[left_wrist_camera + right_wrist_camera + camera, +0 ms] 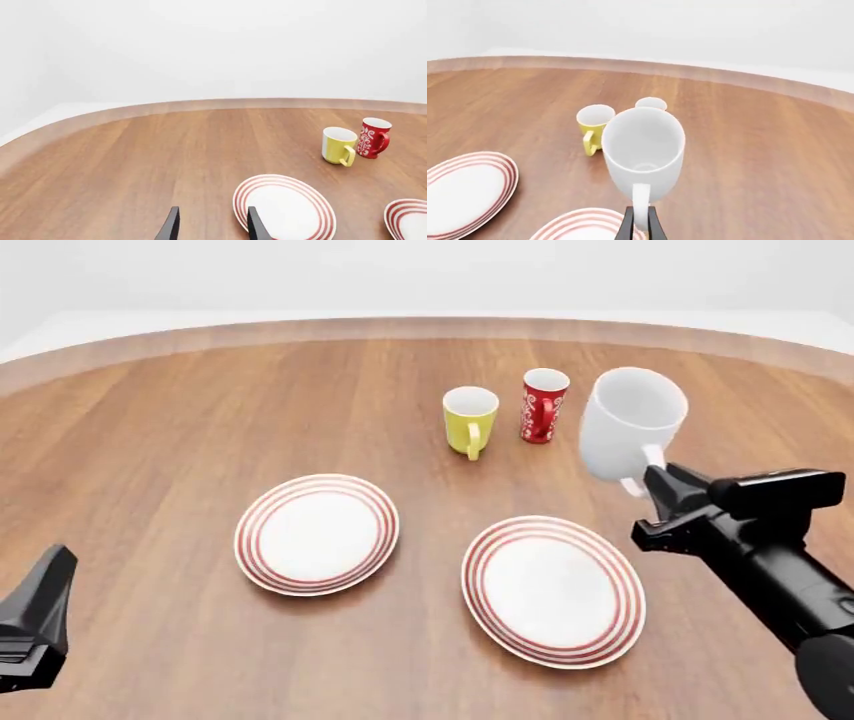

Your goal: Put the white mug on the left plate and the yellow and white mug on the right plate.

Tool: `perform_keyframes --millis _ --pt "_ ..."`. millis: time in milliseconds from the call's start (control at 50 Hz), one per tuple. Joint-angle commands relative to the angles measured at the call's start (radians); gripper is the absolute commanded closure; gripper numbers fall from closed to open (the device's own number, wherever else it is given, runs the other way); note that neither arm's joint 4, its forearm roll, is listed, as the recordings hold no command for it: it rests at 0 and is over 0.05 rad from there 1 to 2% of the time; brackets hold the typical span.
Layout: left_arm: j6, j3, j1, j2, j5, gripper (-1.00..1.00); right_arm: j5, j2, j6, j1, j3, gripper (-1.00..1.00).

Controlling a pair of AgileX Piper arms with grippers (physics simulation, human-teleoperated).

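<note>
a: wood tabletop (174,410) under a plain pale wall, so where do things stand?

b: neither plate has a mug on it. the left plate (318,534) and the right plate (554,590) are both bare. the white mug (630,425) is off the table, held by its handle in the right gripper (650,490), whose jaws are pinched together on that loop. it hangs beyond the right plate, out past its far right edge.

a: and the other one?

b: the yellow and white mug (469,420) stands upright on the table beyond the plates, just beside a red mug (542,405). untouched, by the look of it.

a: how is the white mug sitting in the grip?

b: tilted. its long axis leans so the mouth tips up and toward the camera, and the handle points back toward the arm.

a: left side?

b: left gripper (212,225) is at the near left corner of the view, well away from the left plate, jaws apart, holding nothing.

a: so what's left?

b: both placements, i'd judge. the white one has to cross to the left plate.
</note>
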Motion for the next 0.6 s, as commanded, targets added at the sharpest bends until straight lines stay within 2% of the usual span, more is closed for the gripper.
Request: perform_keyframes --millis 20,340,520,600 --pt "0.0 0.0 0.0 0.0 0.0 -1.0 0.082 -0.093 0.0 0.069 -0.025 1.0" --pt "0.0 0.0 0.0 0.0 0.0 -1.0 0.13 -0.1 -0.005 0.174 -0.083 1.0" --pt "0.0 0.0 0.0 0.0 0.0 -1.0 0.147 -0.091 -0.018 0.233 -0.116 1.0" --pt "0.0 0.0 0.0 0.0 0.0 -1.0 0.147 -0.069 -0.04 0.261 -0.14 1.0"
